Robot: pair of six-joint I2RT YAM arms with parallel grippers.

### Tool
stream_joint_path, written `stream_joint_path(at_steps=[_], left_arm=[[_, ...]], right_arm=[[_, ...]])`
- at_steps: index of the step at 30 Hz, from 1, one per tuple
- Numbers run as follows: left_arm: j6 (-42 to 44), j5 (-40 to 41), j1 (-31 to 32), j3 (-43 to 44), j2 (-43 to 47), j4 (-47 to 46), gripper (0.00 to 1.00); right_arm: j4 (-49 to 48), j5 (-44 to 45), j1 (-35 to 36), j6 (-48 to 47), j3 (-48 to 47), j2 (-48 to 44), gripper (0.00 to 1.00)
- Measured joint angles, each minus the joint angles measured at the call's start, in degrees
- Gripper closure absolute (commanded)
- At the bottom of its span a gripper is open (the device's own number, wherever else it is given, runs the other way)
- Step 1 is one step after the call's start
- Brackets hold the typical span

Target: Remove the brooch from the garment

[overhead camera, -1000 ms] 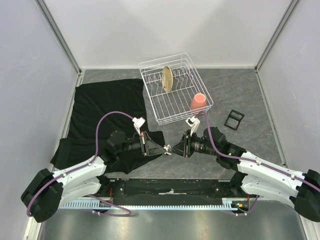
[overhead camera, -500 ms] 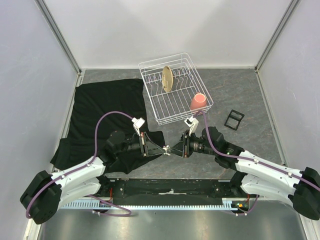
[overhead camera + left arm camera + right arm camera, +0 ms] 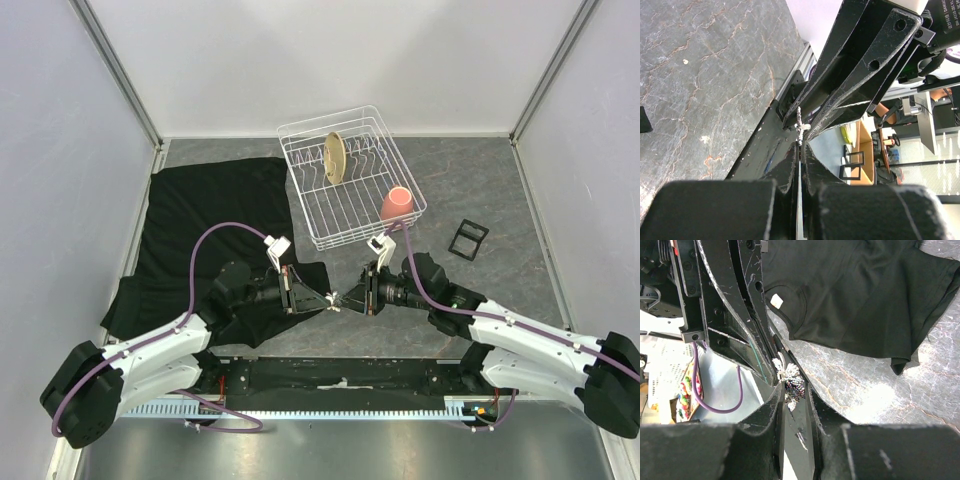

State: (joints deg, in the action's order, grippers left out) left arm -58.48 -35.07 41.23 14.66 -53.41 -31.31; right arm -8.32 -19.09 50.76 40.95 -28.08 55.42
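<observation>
- The brooch (image 3: 336,300) appears free of the garment (image 3: 210,215). It hangs above bare worktop (image 3: 480,190), just beside the shirt's near edge.
- The left gripper (image 3: 328,299) and right gripper (image 3: 345,299) meet tip to tip, and both pairs of fingers look clenched on the brooch.
- In the right wrist view, the cream flower (image 3: 787,372) sits at the fingertips and the shirt (image 3: 865,295) lies flat, apart from it.
- Likely left to do: one side lets go and the other sets the brooch down.
- A dish rack (image 3: 345,205) with a plate (image 3: 335,157) and pink cup (image 3: 396,203) stands close behind. A black frame (image 3: 468,238) lies well to the right. Nothing blocks the way.
</observation>
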Motion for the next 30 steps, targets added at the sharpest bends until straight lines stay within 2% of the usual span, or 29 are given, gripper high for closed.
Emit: stream_joint_path(at_steps=[2, 4, 7, 13, 20, 27, 30], left_arm=[[0.0, 0.0, 0.0, 0.0, 0.0, 0.0, 0.98], [0.0, 0.1, 0.1, 0.2, 0.0, 0.0, 0.98], [0.0, 0.6, 0.4, 1.0, 0.2, 0.6, 0.98], [0.0, 1.2, 1.0, 2.2, 0.6, 1.9, 0.98], [0.0, 1.2, 1.0, 2.3, 0.7, 2.8, 0.98], [-0.2, 1.3, 1.0, 3.0, 0.7, 4.7, 0.98], [-0.3, 1.3, 1.0, 3.6, 1.1, 6.0, 0.98]], right_arm=[[0.3, 0.4, 0.0, 0.0, 0.0, -0.4, 0.79], [0.5, 0.8, 0.0, 0.0, 0.0, -1.0, 0.7], [0.9, 1.4, 0.1, -0.1, 0.1, -2.5, 0.67], [4.2, 3.9, 0.1, -0.5, 0.1, -6.7, 0.53], [8.7, 6.4, 0.0, -2.2, 0.1, -10.9, 0.26], [14.0, 6.9, 0.0, -10.6, -0.2, -11.6, 0.22], [16.0, 8.6, 0.0, -13.2, -0.8, -11.6, 0.29]])
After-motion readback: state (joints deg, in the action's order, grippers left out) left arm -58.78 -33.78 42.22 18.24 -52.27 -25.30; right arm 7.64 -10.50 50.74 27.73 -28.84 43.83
